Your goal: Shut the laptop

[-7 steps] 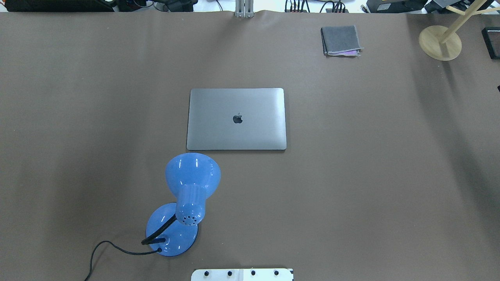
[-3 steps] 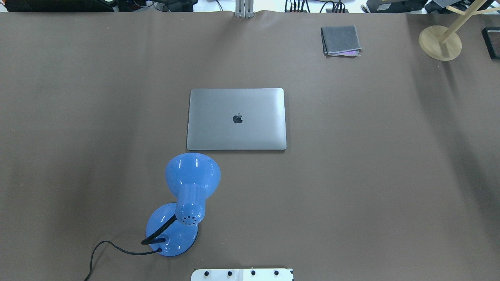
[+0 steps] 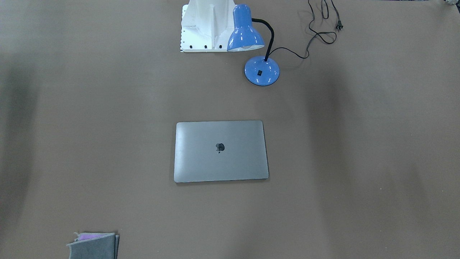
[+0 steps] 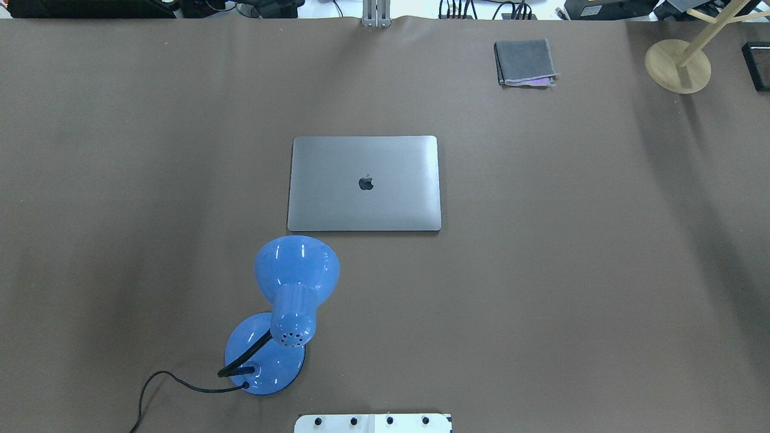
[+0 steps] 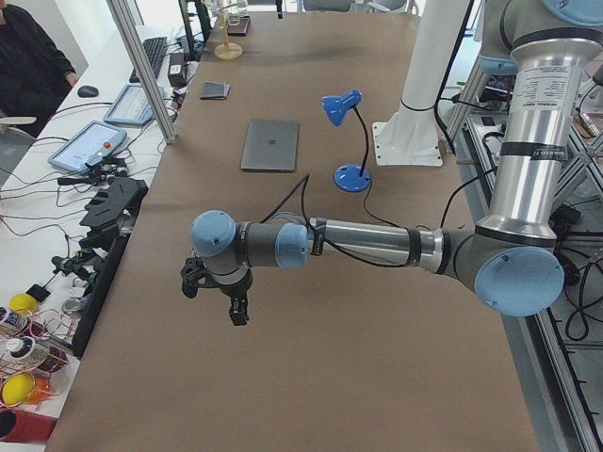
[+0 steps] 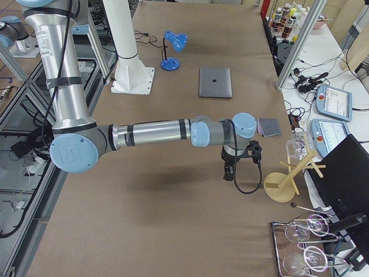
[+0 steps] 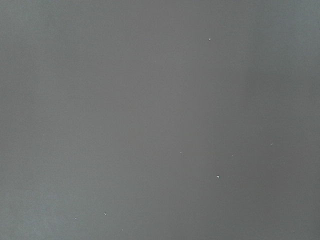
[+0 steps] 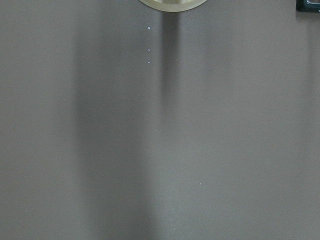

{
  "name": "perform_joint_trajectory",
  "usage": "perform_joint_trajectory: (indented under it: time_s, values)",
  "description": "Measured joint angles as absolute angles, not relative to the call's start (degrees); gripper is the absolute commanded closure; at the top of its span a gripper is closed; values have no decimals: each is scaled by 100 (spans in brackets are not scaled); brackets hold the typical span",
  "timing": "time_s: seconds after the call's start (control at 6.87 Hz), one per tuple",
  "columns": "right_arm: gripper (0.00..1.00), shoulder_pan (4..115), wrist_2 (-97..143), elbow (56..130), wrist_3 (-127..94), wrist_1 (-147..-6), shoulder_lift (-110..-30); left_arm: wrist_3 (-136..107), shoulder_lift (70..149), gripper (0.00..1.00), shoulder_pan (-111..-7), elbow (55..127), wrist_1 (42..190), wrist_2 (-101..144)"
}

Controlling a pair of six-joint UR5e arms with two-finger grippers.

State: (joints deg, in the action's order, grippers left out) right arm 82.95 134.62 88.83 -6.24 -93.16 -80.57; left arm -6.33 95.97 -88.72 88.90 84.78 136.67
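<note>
The laptop [image 4: 385, 198] lies shut and flat in the middle of the table, lid up with the dark apple logo showing. It also shows in the front view [image 3: 233, 162], the left side view [image 5: 270, 144] and the right side view [image 6: 215, 82]. My left gripper [image 5: 215, 299] hangs over bare table far to the laptop's left, seen only in the left side view. My right gripper [image 6: 237, 168] hangs far to the laptop's right, seen only in the left and right side views. I cannot tell whether either is open or shut. The left wrist view shows only table cover; the right one also shows the edge of the wooden stand's base and a dark object.
A blue desk lamp [image 4: 283, 313] with a black cord stands near the robot's base, just in front of the laptop. A folded grey cloth [image 4: 524, 61] lies at the far right. A wooden stand [image 4: 678, 65] is at the far right corner, and a rack of glasses [image 6: 311, 248] beyond it.
</note>
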Motion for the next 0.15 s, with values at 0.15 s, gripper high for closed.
perform_joint_trajectory:
  time_s: [0.15]
  values:
    - [0, 8296, 13461, 8883, -624, -9317, -8051, -633, 9597, 2, -8871, 8889, 8480, 13667]
